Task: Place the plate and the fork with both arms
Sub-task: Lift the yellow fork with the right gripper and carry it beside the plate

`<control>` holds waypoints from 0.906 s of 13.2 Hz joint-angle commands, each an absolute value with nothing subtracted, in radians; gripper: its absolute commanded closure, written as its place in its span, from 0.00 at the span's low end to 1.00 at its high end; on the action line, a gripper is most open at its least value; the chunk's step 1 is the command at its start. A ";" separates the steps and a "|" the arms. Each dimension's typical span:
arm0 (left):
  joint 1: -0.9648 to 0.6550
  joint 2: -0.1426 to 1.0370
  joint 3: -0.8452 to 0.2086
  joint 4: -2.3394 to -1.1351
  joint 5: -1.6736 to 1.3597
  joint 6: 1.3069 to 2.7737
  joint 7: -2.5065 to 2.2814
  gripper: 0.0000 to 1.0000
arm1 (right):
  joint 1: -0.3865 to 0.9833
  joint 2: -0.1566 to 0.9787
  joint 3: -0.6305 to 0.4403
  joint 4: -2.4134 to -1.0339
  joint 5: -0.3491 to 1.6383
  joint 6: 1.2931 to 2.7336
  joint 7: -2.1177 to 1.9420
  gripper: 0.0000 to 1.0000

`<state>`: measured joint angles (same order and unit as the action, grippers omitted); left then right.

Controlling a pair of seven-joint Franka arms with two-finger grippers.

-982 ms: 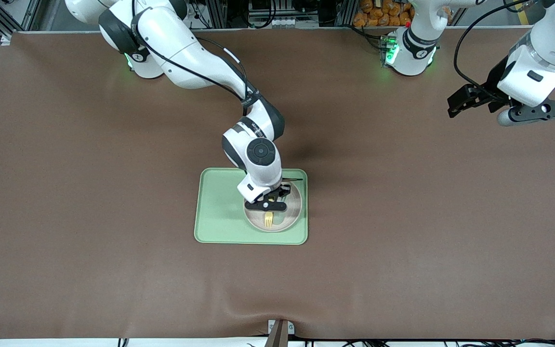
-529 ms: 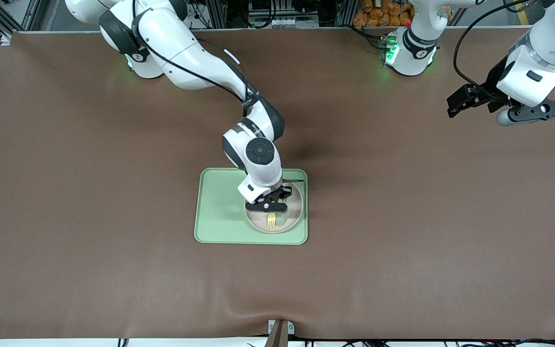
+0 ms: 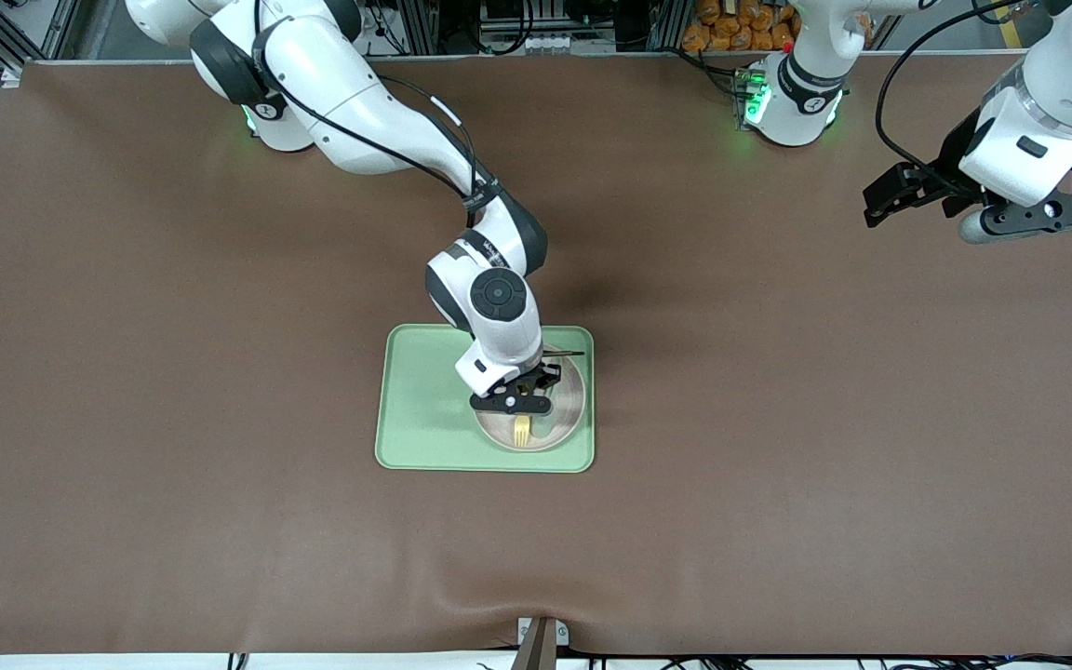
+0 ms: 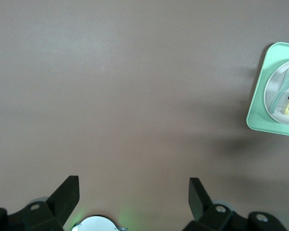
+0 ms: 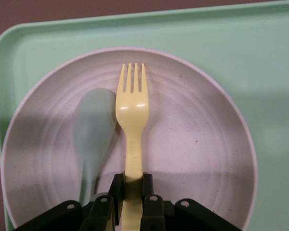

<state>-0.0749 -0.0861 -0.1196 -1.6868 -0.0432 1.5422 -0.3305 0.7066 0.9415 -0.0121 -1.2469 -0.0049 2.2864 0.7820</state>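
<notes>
We see the right claw [image 5: 133, 195] clamped shut on the fork [image 5: 131, 108] handle, tines out over the plate [image 5: 197, 139], which sits on the green tray [image 3: 424, 409], likely for setting it down. Left claw [image 4: 134, 192] waits wide open, empty, over bare surface [image 3: 778, 419].

Lighting is even and overhead, moderately bright. The right arm [image 3: 387, 121] casts a soft shadow on the brown table [image 3: 127, 372]. In the right wrist view a glare spot sits on the fork [image 5: 130, 120], and a broad shadow crosses the plate [image 5: 202, 159]. The left wrist view is soft, slightly hazy.
</notes>
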 commanded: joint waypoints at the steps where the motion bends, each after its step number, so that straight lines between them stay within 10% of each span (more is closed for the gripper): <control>1: -0.074 -0.092 -0.121 -1.695 -0.043 1.557 -0.319 0.00 | 0.701 0.931 -0.008 -1.232 0.006 2.253 0.802 0.87; 12: -0.078 -0.092 -0.123 -1.692 -0.044 1.557 -0.319 0.00 | 0.626 0.838 -0.005 -1.229 0.026 2.079 0.784 0.85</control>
<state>-0.0771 -0.0861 -0.1214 -1.6868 -0.0432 1.5447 -0.3305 0.6585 0.8748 -0.0182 -1.2200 0.0165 2.1281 0.7955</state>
